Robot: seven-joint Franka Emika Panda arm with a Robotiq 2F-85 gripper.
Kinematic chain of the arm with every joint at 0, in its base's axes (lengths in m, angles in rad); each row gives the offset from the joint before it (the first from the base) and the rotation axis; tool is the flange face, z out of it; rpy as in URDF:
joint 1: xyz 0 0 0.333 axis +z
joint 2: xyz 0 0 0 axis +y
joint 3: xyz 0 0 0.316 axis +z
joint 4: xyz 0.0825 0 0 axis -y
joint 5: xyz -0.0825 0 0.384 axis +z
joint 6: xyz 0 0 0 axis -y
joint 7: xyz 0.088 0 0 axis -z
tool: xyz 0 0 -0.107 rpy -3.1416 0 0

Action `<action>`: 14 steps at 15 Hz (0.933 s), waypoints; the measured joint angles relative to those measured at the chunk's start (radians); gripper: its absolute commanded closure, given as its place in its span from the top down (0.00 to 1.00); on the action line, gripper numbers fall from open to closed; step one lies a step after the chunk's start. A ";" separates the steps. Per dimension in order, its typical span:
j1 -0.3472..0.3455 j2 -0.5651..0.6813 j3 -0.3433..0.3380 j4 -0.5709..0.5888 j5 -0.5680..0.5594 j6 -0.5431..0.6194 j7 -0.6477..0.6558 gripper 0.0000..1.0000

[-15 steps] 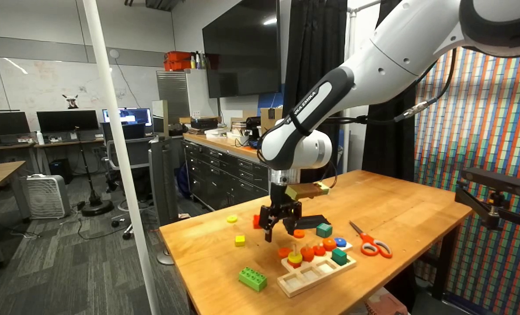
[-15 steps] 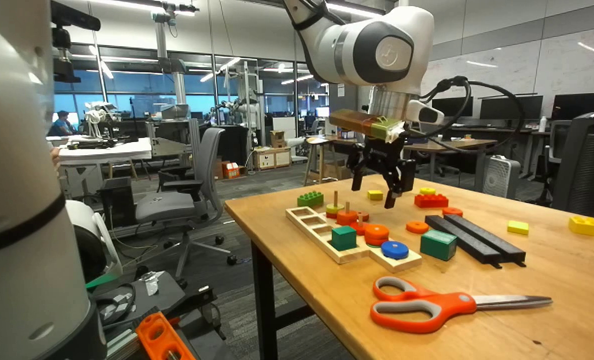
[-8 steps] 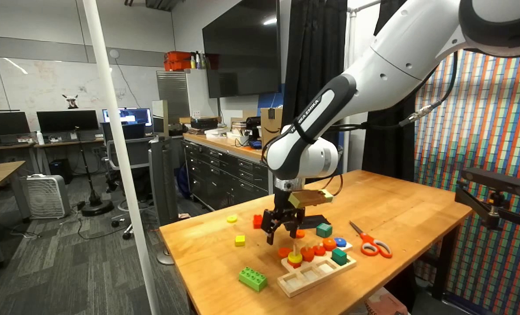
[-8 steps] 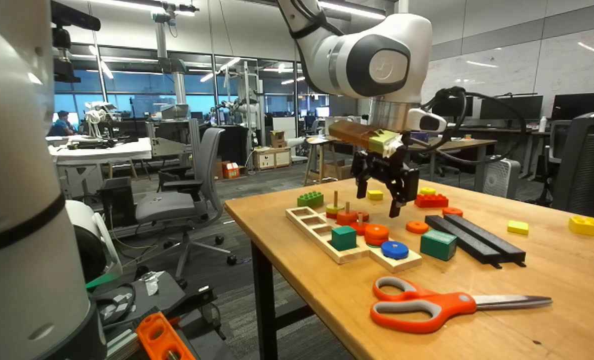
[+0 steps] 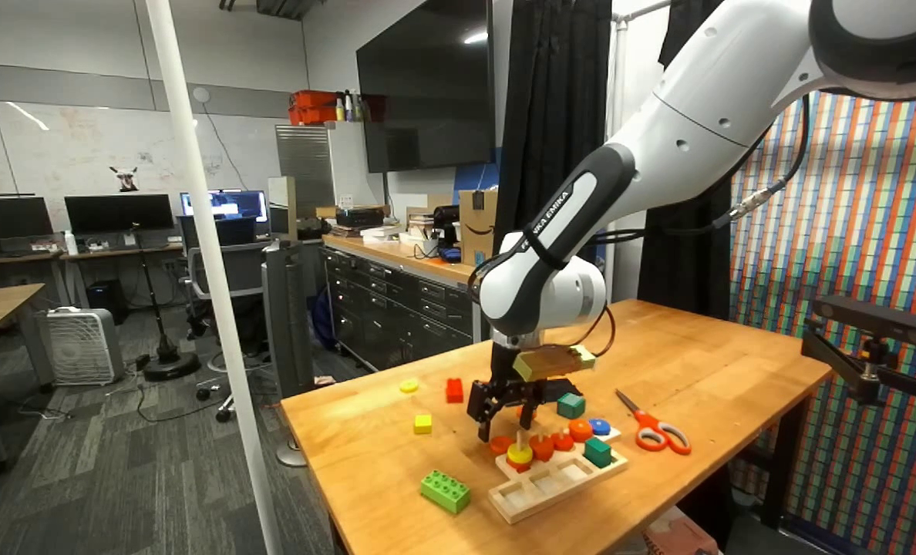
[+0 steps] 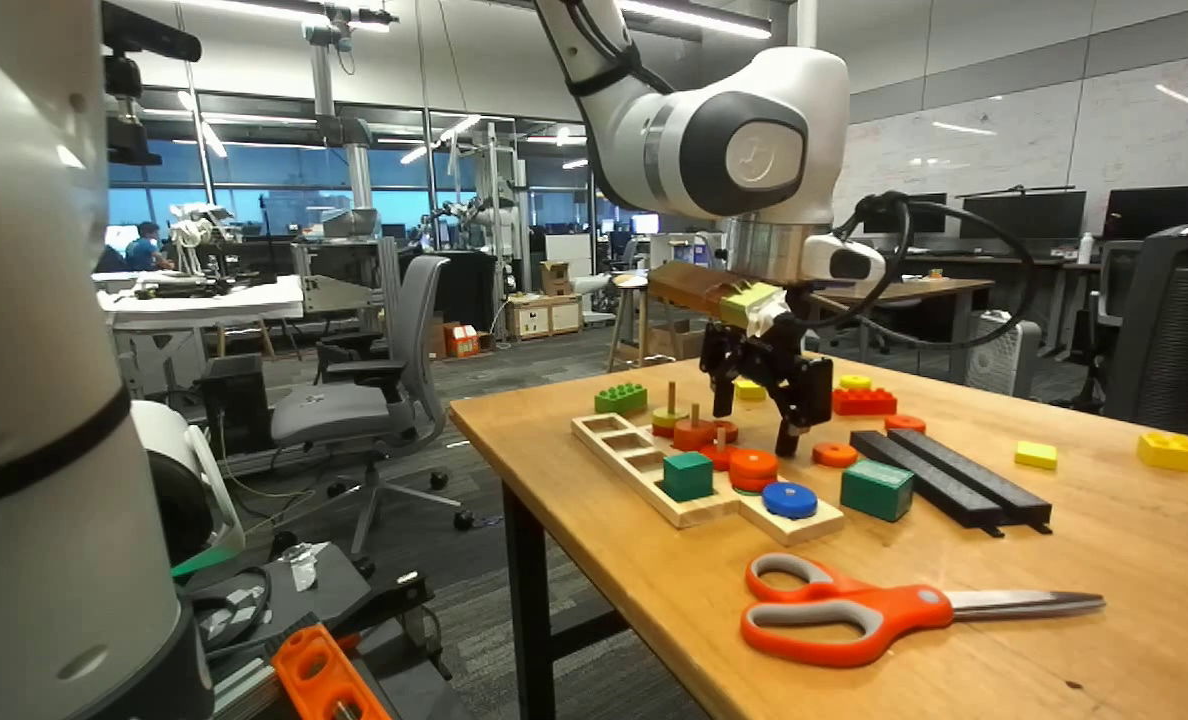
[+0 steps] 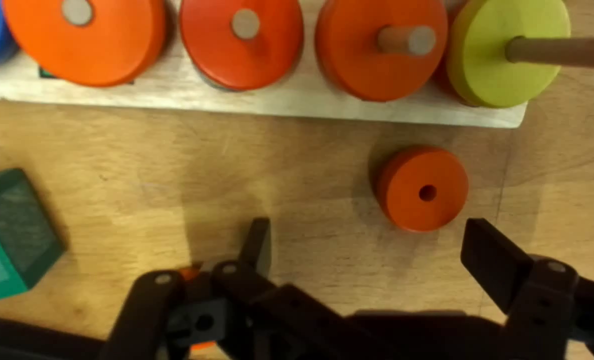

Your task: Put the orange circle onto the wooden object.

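The loose orange circle point(image 7: 423, 189), a disc with a centre hole, lies on the table beside the wooden object in the wrist view. It also shows in an exterior view point(image 5: 500, 445). The wooden object point(image 7: 277, 106) is a pale board with pegs holding orange, red, yellow and blue discs, plus square slots. It shows in both exterior views point(image 5: 554, 496) point(image 6: 820, 519). My gripper point(image 7: 369, 235) is open and empty, low over the table. The orange circle sits just ahead of the fingertips, closer to the right finger. The gripper shows in both exterior views point(image 5: 506, 425) point(image 6: 754, 428).
A loose orange disc point(image 6: 834, 455), a teal block point(image 6: 876, 490) and black bars point(image 6: 939, 480) lie near the board. A green block point(image 6: 687, 476) sits in a slot. Orange scissors point(image 6: 854, 610), a green brick point(image 5: 446, 492) and a red brick point(image 6: 864, 402) lie around.
My gripper has moved down toward the table and closer to the board and the orange circle. It stays open. The pieces on the table have not moved.
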 measured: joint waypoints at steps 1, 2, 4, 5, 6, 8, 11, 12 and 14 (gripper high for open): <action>0.001 0.000 0.000 -0.001 -0.012 0.000 0.014 1.00; 0.003 0.000 0.000 -0.001 -0.024 0.000 0.028 1.00; 0.007 0.000 0.000 -0.002 -0.054 -0.003 0.063 1.00; 0.009 0.000 0.000 -0.002 -0.071 -0.005 0.083 1.00; 0.012 0.000 0.000 -0.002 -0.090 -0.008 0.104 1.00; 0.018 0.000 0.000 -0.003 -0.120 -0.018 0.140 1.00; 0.026 -0.003 0.000 -0.002 -0.137 -0.039 0.164 1.00; 0.028 -0.004 0.000 -0.002 -0.137 -0.047 0.165 1.00; 0.030 -0.005 0.001 -0.002 -0.137 -0.055 0.166 1.00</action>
